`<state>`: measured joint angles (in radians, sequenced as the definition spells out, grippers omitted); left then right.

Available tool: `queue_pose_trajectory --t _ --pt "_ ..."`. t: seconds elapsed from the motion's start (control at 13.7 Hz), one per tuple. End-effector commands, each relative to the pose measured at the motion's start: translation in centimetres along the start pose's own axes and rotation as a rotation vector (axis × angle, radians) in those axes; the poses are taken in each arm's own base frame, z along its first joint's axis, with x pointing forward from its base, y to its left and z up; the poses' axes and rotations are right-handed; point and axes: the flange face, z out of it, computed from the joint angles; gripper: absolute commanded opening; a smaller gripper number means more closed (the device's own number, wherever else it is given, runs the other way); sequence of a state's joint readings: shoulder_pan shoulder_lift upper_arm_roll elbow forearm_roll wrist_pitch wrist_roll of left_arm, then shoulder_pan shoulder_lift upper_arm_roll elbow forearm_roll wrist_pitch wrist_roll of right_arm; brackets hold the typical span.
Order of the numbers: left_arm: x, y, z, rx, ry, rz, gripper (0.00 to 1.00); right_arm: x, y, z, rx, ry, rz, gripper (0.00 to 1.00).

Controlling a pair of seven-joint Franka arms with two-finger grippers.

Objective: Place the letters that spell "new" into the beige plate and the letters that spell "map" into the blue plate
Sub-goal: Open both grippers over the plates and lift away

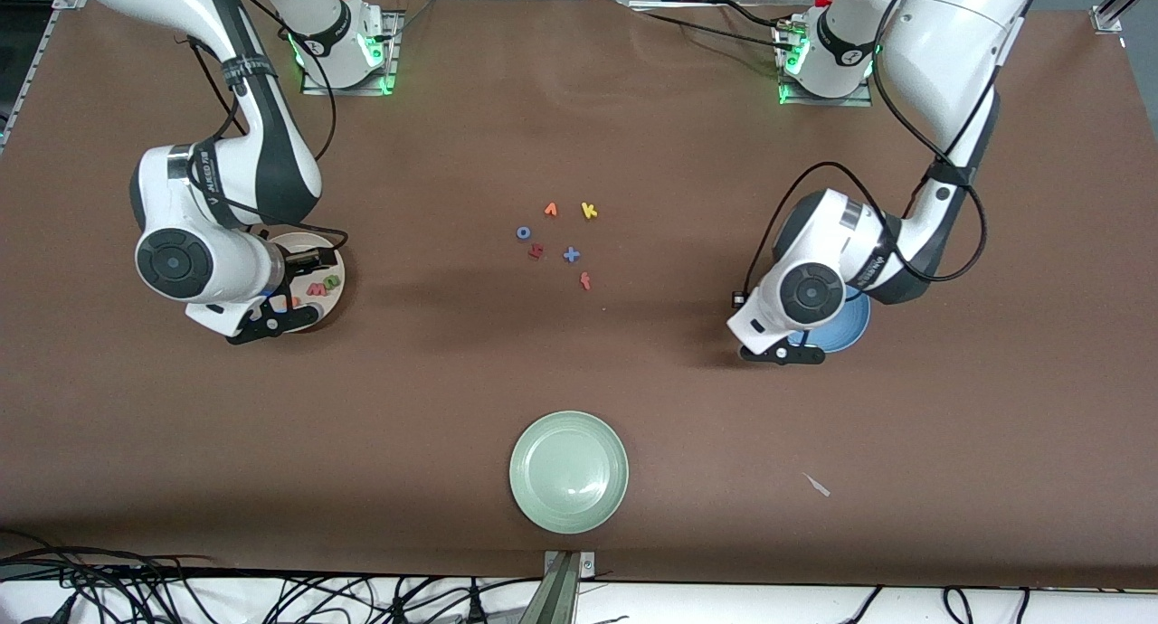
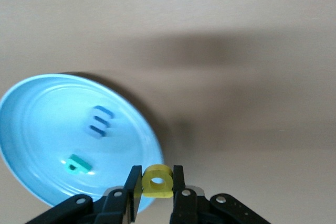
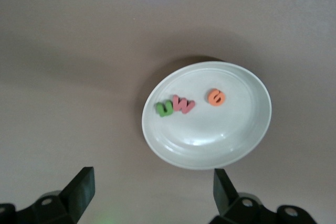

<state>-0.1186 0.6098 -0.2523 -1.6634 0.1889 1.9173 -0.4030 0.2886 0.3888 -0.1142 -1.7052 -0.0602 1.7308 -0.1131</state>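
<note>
You have the right gripper (image 3: 149, 195) hanging over the beige plate (image 1: 335, 285), its jaws released wide with nothing between them. In that plate lie the green n (image 3: 165, 108) touching the pink w (image 3: 183, 104), with the orange e (image 3: 216, 97) just beside them. Toward the left arm's end from the beige plate, mid-worktop (image 1: 579, 380), you'll see the loose cluster: blue o (image 1: 523, 232), orange v (image 1: 550, 210), yellow k (image 1: 589, 211), a dark red letter (image 1: 536, 251), blue x (image 1: 571, 255) and red f (image 1: 585, 281). The green plate (image 1: 568, 471) sits nearer the front camera than that cluster. Your left gripper (image 2: 157, 190) hangs over the blue plate's (image 2: 31, 103) rim, clenched on the yellow p (image 2: 157, 181). The blue m (image 2: 99, 120) and teal a (image 2: 76, 164) lie apart inside the blue plate.
</note>
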Motion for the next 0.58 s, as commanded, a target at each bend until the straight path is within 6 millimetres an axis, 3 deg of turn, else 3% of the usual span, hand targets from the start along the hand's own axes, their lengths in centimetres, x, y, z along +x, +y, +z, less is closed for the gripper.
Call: queue_pose_trajectory --t 0.0,0.15,0.36,0.44,0.51 --pt "0.1 -2.4 1.2 0.04 -0.024 0.012 0.11 -0.7 -0.1 -3.4 0.013 -0.031 0.018 1.0" --pt "0.5 -3.8 2.5 0.04 -0.047 -0.003 0.13 -1.4 -0.2 -5.2 0.015 -0.049 0.019 1.0" --pt "0.1 -4.2 4.5 0.044 -0.085 -0.004 0.17 -2.7 -0.4 -8.3 0.016 -0.048 0.015 1.0" --pt "0.2 -4.7 4.7 0.041 -0.089 -0.012 0.3 -3.8 -0.4 -9.8 0.018 -0.022 0.016 1.0" --pt "0.1 -4.7 4.7 0.04 -0.091 -0.014 0.58 -4.8 -0.7 -10.7 0.021 -0.001 0.007 1.0"
